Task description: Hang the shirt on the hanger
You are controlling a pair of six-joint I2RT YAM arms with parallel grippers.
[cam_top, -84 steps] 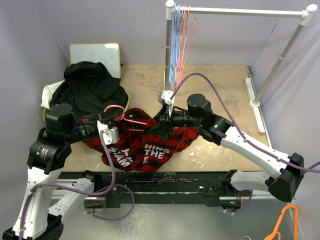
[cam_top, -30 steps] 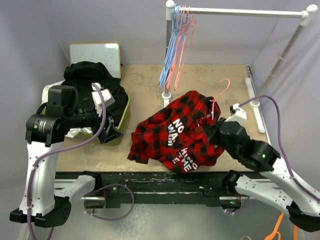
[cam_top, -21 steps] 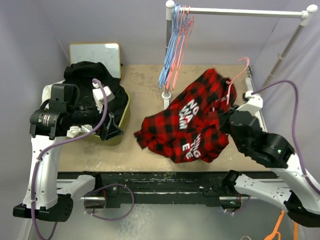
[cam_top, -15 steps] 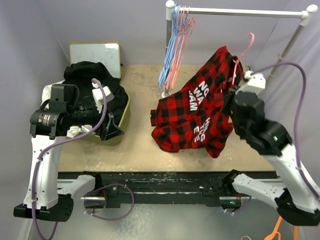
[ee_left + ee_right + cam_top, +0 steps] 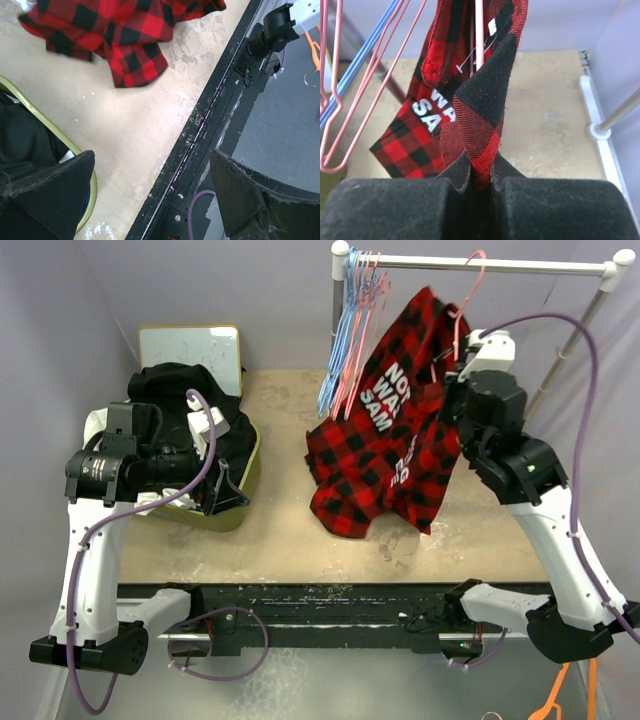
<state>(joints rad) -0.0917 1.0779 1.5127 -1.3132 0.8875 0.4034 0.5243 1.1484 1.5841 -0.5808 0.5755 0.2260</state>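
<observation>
Shirt (image 5: 385, 440) is seen draped over hanger (image 5: 459, 315) and held high beside rail (image 5: 520, 264), fabric pinched tight in right gripper (image 5: 481, 172), while left gripper (image 5: 150, 195) is spread wide and empty by bin (image 5: 250, 465); dressing is judged done, hooking onto rail and release judged left.

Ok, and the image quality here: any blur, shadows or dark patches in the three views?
Top external: evenly lit and sharp, the shirt casting only a faint shadow on the table. Left wrist: the shirt's hem looks smeared; the fingers are dark, near-featureless shapes. Right wrist: the right gripper fills the bottom as a black mass, while the plaid clamped in it is crisp.
</observation>
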